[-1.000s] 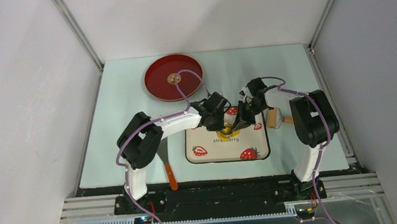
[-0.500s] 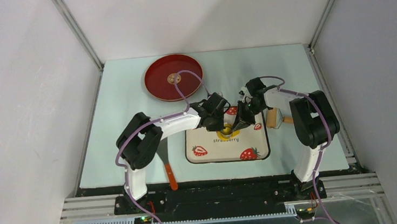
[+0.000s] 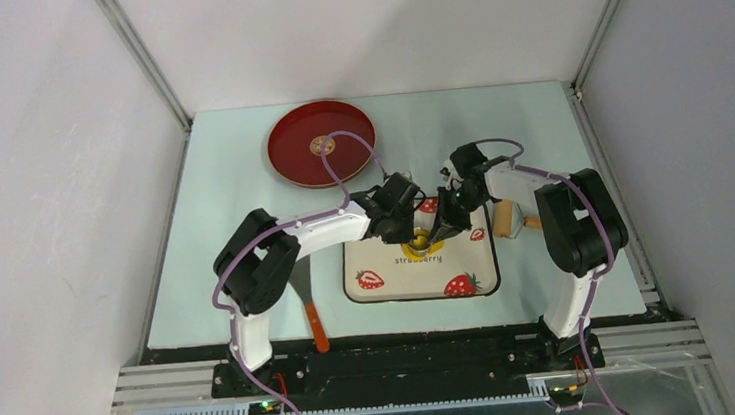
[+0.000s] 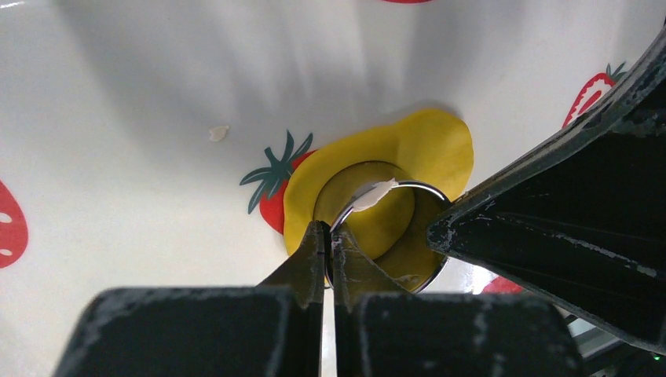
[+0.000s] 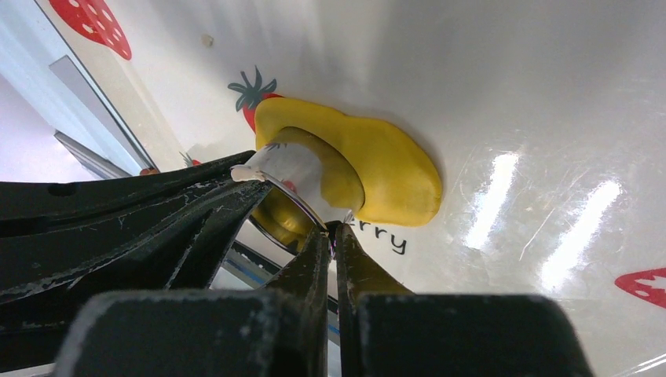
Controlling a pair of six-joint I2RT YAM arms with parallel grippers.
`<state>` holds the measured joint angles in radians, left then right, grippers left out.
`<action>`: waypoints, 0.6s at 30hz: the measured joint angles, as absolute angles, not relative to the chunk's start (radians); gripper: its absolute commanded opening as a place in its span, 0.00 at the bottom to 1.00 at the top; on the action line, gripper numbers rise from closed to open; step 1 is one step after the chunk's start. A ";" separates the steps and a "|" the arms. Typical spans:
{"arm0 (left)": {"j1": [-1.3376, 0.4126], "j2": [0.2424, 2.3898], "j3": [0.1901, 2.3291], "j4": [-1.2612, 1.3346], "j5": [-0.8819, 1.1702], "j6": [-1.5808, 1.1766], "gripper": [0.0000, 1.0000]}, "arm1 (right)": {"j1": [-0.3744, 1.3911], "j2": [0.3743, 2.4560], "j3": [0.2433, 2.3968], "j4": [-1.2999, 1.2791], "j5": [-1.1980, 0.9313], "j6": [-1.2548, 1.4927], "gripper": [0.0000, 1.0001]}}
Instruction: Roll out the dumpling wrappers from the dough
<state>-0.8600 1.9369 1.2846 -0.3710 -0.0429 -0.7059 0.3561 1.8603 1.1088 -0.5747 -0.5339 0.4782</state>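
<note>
1. Tabletop (image 3: 234,219) of pale mint between white walls (image 3: 41,196); strawberry mat (image 3: 390,284) at centre, red plate (image 3: 290,169) far-left with a round gold design at its centre.
2. Reaching inward from either side, left gripper (image 4: 328,239) and right gripper (image 5: 333,236) each pinch the metal ring (image 5: 294,177) sunk in the dough (image 4: 428,145) on the mat.

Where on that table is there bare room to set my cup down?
Bare table at the far right, between the red plate and the side wall, and down the left edge beside the left arm. The near half of the strawberry mat is free too. Its far edge is crowded: left hand and right hand pinch a metal ring on the dough, roller alongside.
</note>
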 measured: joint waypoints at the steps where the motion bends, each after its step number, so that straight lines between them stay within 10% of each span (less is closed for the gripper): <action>1: -0.860 1.937 1.285 -0.371 -0.043 -0.706 0.00 | 0.357 1.860 1.109 -0.577 -0.531 0.478 0.00; 18: -0.859 1.924 1.273 -0.358 -0.044 -0.696 0.00 | 0.377 1.860 1.125 -0.598 -0.490 0.477 0.00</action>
